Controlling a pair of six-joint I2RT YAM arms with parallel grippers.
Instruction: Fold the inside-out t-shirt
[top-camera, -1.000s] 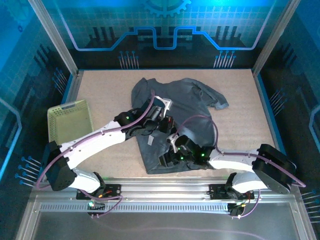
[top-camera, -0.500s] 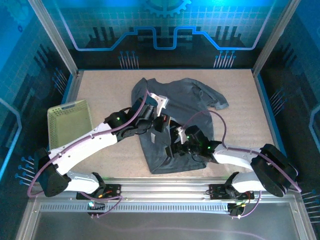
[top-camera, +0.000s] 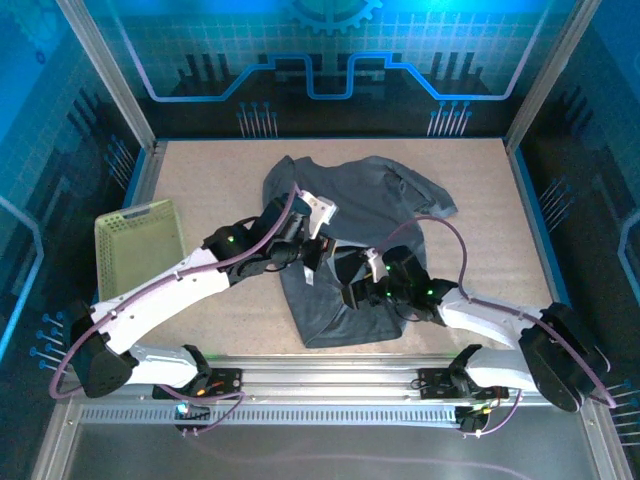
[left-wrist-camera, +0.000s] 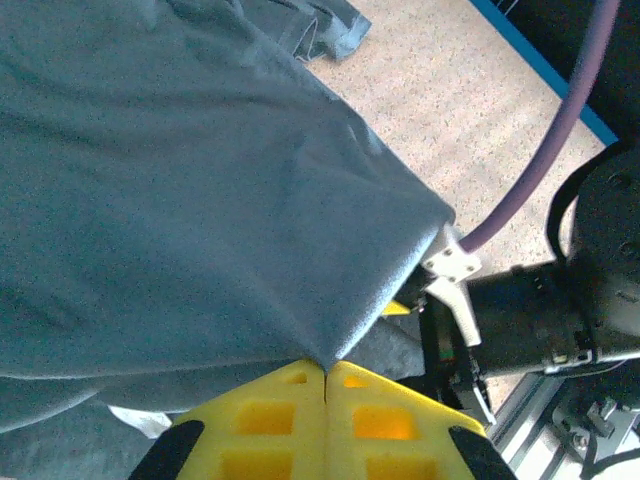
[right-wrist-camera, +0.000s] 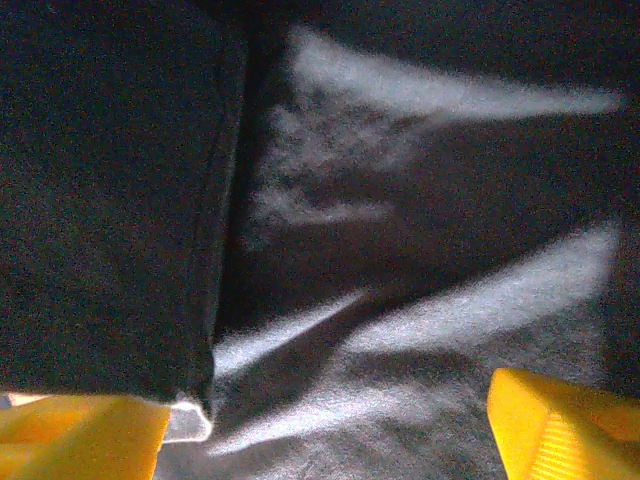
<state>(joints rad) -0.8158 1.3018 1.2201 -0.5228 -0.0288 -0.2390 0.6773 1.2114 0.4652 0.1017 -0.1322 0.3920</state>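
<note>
The inside-out t-shirt (top-camera: 375, 195) lay in the middle of the table (top-camera: 480, 240). It was dark slate-grey, with its sleeves and neck end toward the far side, one sleeve reaching out to the right, and its lower part running back toward the arm bases. Over that lower part, on the shirt's left side, the left gripper (top-camera: 311, 258) was closed on a pinch of the cloth. In the left wrist view its yellow fingers (left-wrist-camera: 260, 420) met tip to tip, and the t-shirt (left-wrist-camera: 180, 200) rose to a drawn point right where they joined, the fabric spreading away from it in a taut, smooth sheet with a crease running off to the upper right. Just beside it to the right, the right gripper (top-camera: 348, 290) was down over the same lower part of the shirt with its jaws spread wide. In the right wrist view one yellow finger (right-wrist-camera: 560, 420) sat at the right edge and the other at the far left, with grey cloth (right-wrist-camera: 400, 300) between them and nothing gripped. A stitched hem edge (right-wrist-camera: 222, 200) ran up the frame there, a darker layer lying to its left. Whether the open fingers touched the fabric could not be told. A pale yellow-green mesh basket (top-camera: 140, 250) sat at the table's left edge, well apart from the shirt.
</note>
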